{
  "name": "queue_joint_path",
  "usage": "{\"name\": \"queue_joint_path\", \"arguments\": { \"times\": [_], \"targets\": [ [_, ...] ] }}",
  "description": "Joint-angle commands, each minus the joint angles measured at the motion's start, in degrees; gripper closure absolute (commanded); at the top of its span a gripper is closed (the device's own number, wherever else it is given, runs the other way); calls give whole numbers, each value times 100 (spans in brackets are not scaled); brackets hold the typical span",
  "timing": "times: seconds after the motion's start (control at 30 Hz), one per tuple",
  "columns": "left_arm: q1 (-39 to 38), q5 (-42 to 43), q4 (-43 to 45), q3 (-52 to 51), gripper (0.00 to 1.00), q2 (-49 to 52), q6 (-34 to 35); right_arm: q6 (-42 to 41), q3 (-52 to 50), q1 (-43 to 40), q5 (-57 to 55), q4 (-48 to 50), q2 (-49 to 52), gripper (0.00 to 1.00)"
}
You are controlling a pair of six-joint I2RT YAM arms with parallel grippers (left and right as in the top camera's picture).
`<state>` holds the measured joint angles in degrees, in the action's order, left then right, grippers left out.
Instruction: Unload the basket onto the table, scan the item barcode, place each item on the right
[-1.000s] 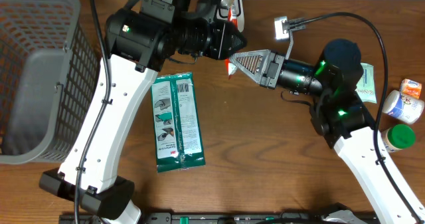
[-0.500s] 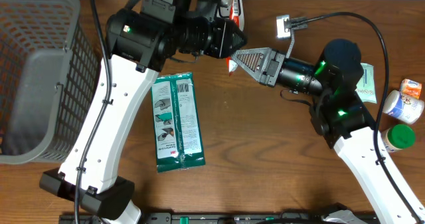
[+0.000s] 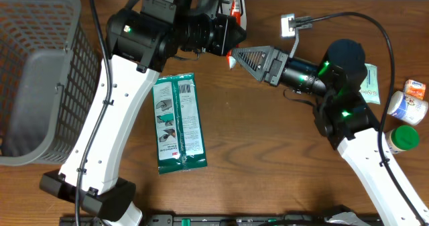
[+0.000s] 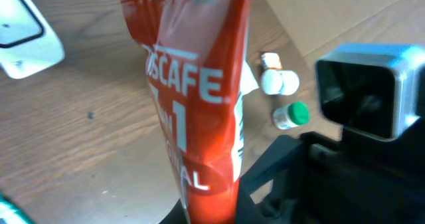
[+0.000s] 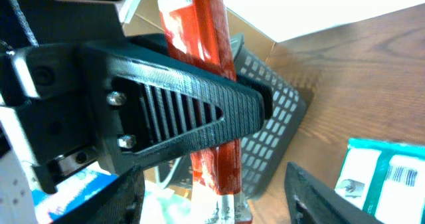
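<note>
The item is a red Nescafe sachet [image 4: 199,104], hanging upright above the table. My left gripper [image 4: 212,214] is shut on its lower end, and in the overhead view the left gripper [image 3: 231,41] sits at the top middle with the sachet [image 3: 235,9] sticking out past it. My right gripper [image 3: 236,54] points at the sachet from the right. Its jaws stand open on either side of the sachet [image 5: 216,117] in the right wrist view, where the right gripper [image 5: 226,204] touches nothing. The sachet's barcode shows near its upper end.
A green wipes packet [image 3: 177,122] lies flat below the left arm. A grey mesh basket [image 3: 40,72] fills the left side. A teal pack [image 3: 370,82], a white bottle [image 3: 405,106] and a green-capped jar [image 3: 404,139] stand at the right edge. A white device [image 4: 20,31] lies beyond the sachet.
The right gripper has opened and let go of the sachet. The left gripper has closed on it, and both have shifted slightly toward the table's far edge.
</note>
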<state>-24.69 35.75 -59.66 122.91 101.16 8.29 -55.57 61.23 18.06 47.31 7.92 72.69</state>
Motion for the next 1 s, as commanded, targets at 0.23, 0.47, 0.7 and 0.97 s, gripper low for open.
{"name": "queue_joint_path", "arguments": {
  "times": [0.23, 0.47, 0.7, 0.97],
  "targets": [
    [13, -219, -457, 20, 93, 63, -1458, 601, 81, -739, 387, -247, -57, 34],
    [17, -184, -83, 20, 93, 63, -505, 1419, 79, -774, 1019, -1526, -57, 44],
    [17, 584, 151, 20, 93, 66, -31, 1967, 79, -280, 1045, -1646, -35, 50],
    [17, 586, 96, 20, 92, 66, -24, 1794, 79, -9, 1379, -597, -35, 64]
  ]
}}
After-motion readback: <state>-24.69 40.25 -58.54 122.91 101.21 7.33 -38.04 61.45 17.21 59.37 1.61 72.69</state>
